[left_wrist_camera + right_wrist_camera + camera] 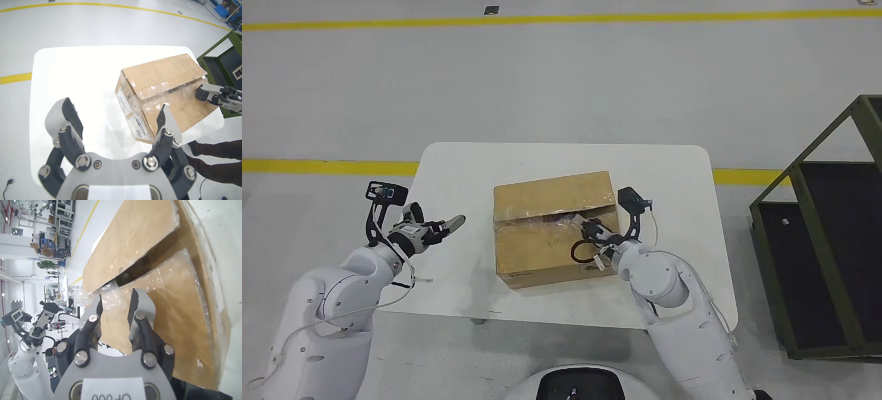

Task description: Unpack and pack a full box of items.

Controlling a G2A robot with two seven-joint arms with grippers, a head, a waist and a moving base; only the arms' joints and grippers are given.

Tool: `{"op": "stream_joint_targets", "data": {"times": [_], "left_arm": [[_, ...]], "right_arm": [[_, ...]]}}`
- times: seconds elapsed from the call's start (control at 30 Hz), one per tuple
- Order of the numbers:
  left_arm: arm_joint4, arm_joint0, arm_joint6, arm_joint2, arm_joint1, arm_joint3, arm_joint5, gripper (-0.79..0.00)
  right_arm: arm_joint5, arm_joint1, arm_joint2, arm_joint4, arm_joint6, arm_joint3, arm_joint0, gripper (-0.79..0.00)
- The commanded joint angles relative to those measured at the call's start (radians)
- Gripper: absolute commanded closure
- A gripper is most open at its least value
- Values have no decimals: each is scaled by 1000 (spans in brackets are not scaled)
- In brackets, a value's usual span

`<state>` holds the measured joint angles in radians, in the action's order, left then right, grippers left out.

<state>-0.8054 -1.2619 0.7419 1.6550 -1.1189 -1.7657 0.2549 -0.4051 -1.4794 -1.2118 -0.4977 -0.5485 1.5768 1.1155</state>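
A brown cardboard box (555,228) stands in the middle of the white table (672,175). Its top flaps carry torn clear tape (111,298), and a dark gap shows between them. My right gripper (116,303) hovers just over the near flap at the taped seam on the box's right side, fingers a little apart, nothing held. It also appears at the box top as the right gripper (198,92). My left gripper (117,113) hangs over bare table left of the box (170,85), wide open and apart from it. The box's contents are hidden.
A green metal cart (832,230) stands on the floor to the right of the table. Bare table surface lies left of and behind the box. Yellow lines cross the floor beyond the table.
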Motion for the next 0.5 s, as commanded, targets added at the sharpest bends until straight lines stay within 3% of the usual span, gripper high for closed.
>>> {"op": "stream_joint_targets", "data": {"times": [0.0, 0.07, 0.2, 0.4, 0.47], "left_arm": [[0, 0, 0, 0, 0, 0, 0, -785], [0, 0, 0, 0, 0, 0, 0, -785], [0, 0, 0, 0, 0, 0, 0, -785], [0, 0, 0, 0, 0, 0, 0, -785], [0, 0, 0, 0, 0, 0, 0, -785]], "right_arm": [[-4, 0, 4, -5, -4, -19, -20, -683], [-2, -1, 13, -10, -11, -43, -41, -779], [13, -4, 35, -1, -28, -94, -79, -785], [41, -8, 82, -9, -65, -149, -123, -754], [50, -10, 93, -4, -73, -158, -131, -702]]}}
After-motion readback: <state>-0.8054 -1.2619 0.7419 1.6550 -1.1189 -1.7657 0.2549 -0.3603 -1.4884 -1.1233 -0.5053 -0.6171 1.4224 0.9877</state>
